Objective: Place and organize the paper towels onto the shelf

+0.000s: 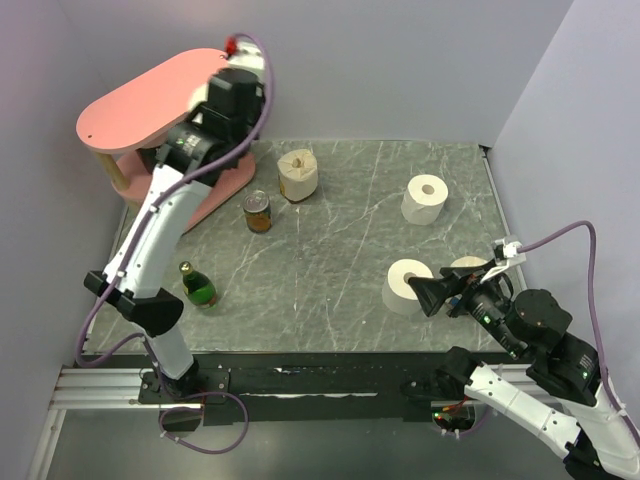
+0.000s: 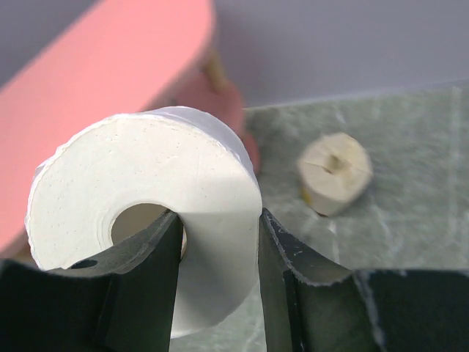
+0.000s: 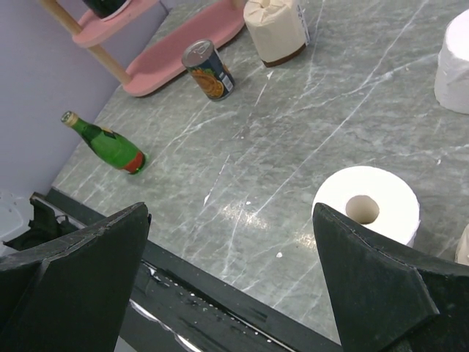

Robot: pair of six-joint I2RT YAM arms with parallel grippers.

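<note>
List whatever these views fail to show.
- Shelf lower tiers: top view, mostly covered by the top board and left arm.
- Held roll: mostly hidden in top view, behind the left arm.
- Roll behind right gripper: mostly hidden in top view, cut off in right wrist view.
- Can label: too small.

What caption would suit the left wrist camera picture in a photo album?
Left gripper pinching a white paper towel roll through its core, pink shelf beyond.
</note>
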